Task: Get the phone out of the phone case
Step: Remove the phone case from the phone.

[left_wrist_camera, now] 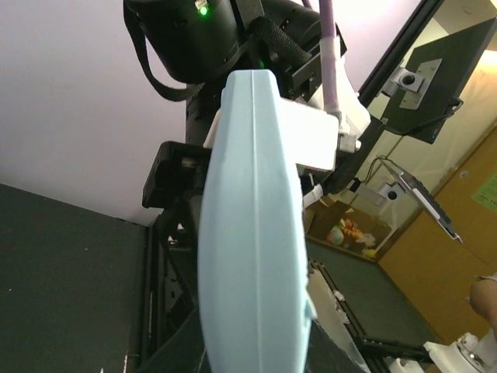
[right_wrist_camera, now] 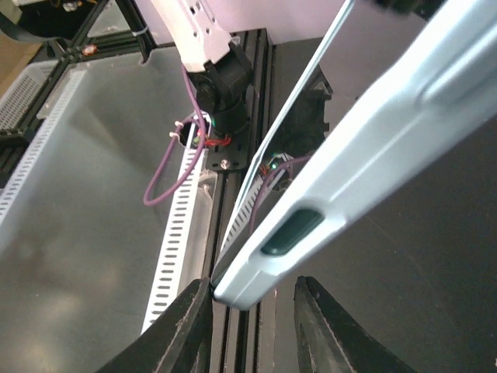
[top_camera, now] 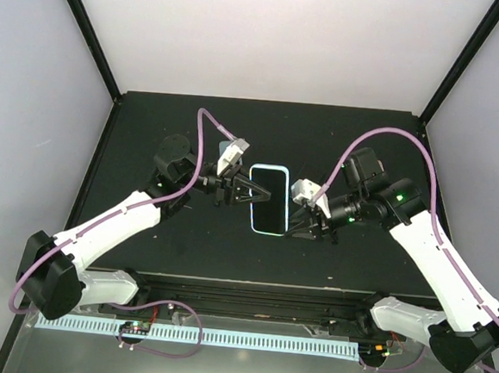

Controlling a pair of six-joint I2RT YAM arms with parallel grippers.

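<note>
Top external view: the phone case (top_camera: 266,232), pale blue, shows screen-up with the dark phone (top_camera: 269,198) still seated inside it.
Table (top_camera: 195,113): black, beneath the phone case; whether the case rests on it or is lifted off it cannot be told.
Left gripper (top_camera: 242,188): at the left long edge of the phone case, near its upper half. Its fingertips meet that edge, but neither this view nor the left wrist view shows whether they are pinching it, so I cannot tell.
Right gripper (right_wrist_camera: 252,289): at the lower right corner of the phone case. Its fingers (right_wrist_camera: 186,326) stand spread, the corner sitting between them and touching one finger only.
Side button (right_wrist_camera: 291,231): dark, set into the case edge just above that corner.
Step in hand: likely bracing the case on both sides before a corner is peeled back.
Handling: the case looks like soft, flexible rubber that will bend at a corner. The phone is stiff, smooth and probably slippery, with fragile glass.
Where to hold: pinch the case lip at a corner, and steady the phone by its long edges, off the screen.
</note>
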